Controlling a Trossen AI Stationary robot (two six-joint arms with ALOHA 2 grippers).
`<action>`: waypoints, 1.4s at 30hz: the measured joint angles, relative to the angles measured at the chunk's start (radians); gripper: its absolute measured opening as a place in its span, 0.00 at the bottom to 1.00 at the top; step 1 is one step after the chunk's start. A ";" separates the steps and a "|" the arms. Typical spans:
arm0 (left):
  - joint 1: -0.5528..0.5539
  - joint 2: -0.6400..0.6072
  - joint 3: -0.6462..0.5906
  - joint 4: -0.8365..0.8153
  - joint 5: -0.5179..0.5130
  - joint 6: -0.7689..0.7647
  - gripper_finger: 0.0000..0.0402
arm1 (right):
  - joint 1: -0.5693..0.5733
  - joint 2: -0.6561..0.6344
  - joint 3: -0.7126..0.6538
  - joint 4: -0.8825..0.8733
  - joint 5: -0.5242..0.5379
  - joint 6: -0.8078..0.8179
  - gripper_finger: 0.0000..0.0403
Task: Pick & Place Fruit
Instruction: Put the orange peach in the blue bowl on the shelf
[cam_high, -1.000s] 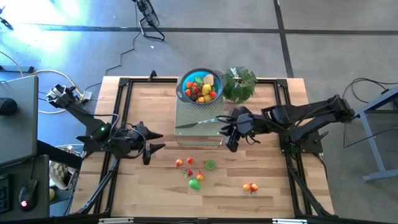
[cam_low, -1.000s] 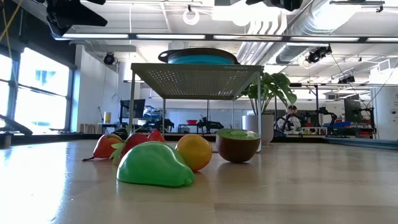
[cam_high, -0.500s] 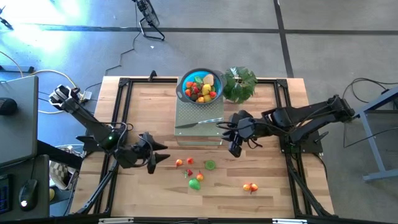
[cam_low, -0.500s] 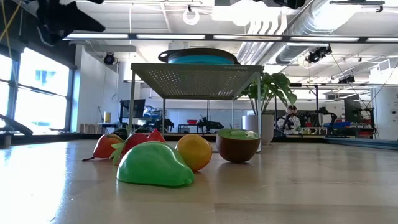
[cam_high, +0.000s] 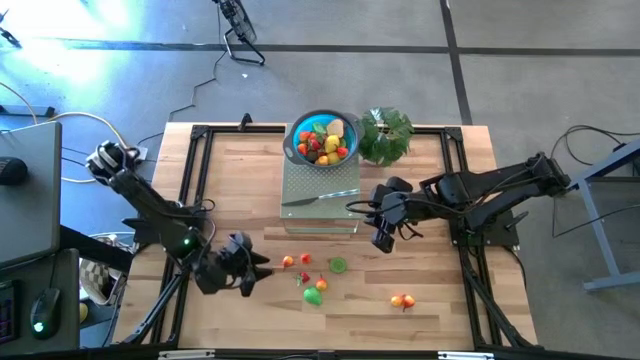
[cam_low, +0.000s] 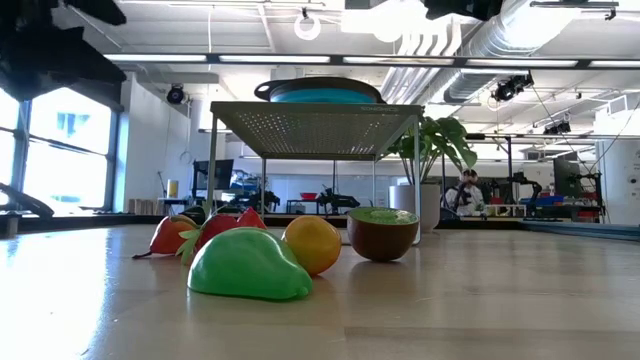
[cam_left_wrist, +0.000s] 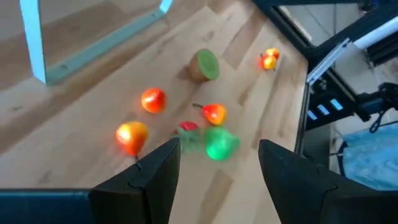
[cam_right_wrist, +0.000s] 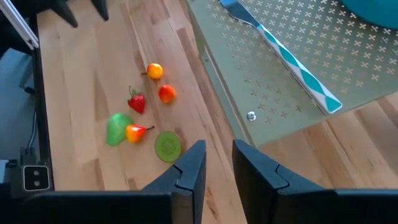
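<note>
Left arm reaches in from table's left edge, elbow bent, wrist tipped down. Left gripper (cam_high: 254, 272) well above board, fingers (cam_left_wrist: 155, 171) parted, nothing between them. Right arm stretched in from right side. Right gripper (cam_high: 380, 235) fingers (cam_right_wrist: 193, 163) close together, narrow gap, empty.
</note>
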 joint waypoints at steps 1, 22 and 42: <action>-0.006 0.016 0.010 0.000 -0.002 -0.004 0.53 | 0.000 0.000 0.000 -0.001 0.000 0.000 0.18; -0.018 0.345 0.421 -0.371 0.054 -0.241 0.53 | 0.000 0.000 0.000 -0.005 0.000 -0.080 0.18; -0.003 0.484 0.445 -0.666 0.035 -0.737 0.53 | 0.000 0.000 0.000 -0.026 0.003 -0.084 0.18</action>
